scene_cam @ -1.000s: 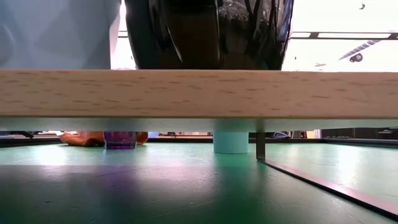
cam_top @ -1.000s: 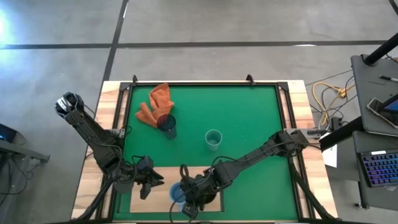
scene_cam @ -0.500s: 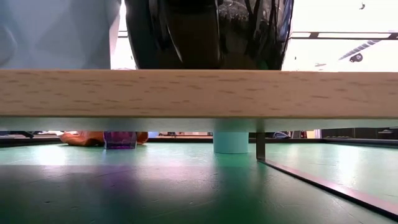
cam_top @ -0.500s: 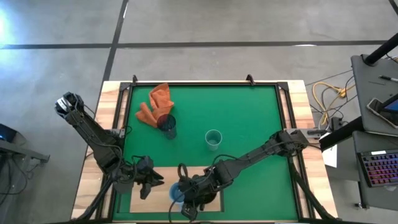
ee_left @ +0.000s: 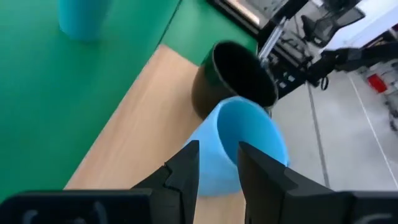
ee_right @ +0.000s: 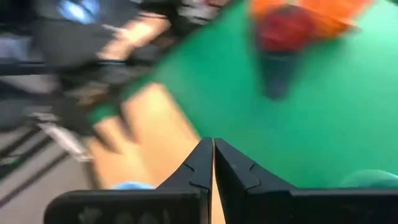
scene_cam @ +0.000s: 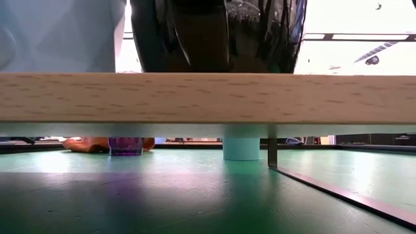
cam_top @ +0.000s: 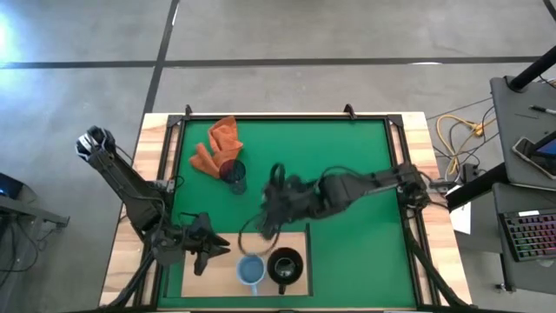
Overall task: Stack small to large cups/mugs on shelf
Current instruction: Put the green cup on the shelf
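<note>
The light blue mug [cam_top: 250, 270] and the black mug [cam_top: 285, 266] stand side by side on the wooden shelf [cam_top: 208, 280] at the table's near edge. The dark purple cup [cam_top: 233, 174] stands on the green mat beside the orange cloth [cam_top: 221, 143]. My right arm hides the teal cup in the high view; the teal cup shows in the low view [scene_cam: 241, 148] and the right wrist view [ee_right: 373, 177]. My right gripper [cam_top: 268, 222] is shut and empty above the mat, just beyond the shelf. My left gripper [cam_top: 208, 252] is open, left of the blue mug [ee_left: 242, 143], apart from it.
The shelf stands raised above the mat on a thin metal leg [scene_cam: 272, 153]. The mat's raised frame [cam_top: 287, 117] runs around the table. Bare mat lies to the right of the shelf [cam_top: 356, 261]. A cable [cam_top: 456, 135] and a keyboard [cam_top: 530, 235] lie off the table's right side.
My right gripper has left the black mug on the shelf and gone up and toward the table's far edge, over the middle of the mat, covering the teal cup in the high view. The black mug stays upright beside the blue mug.
</note>
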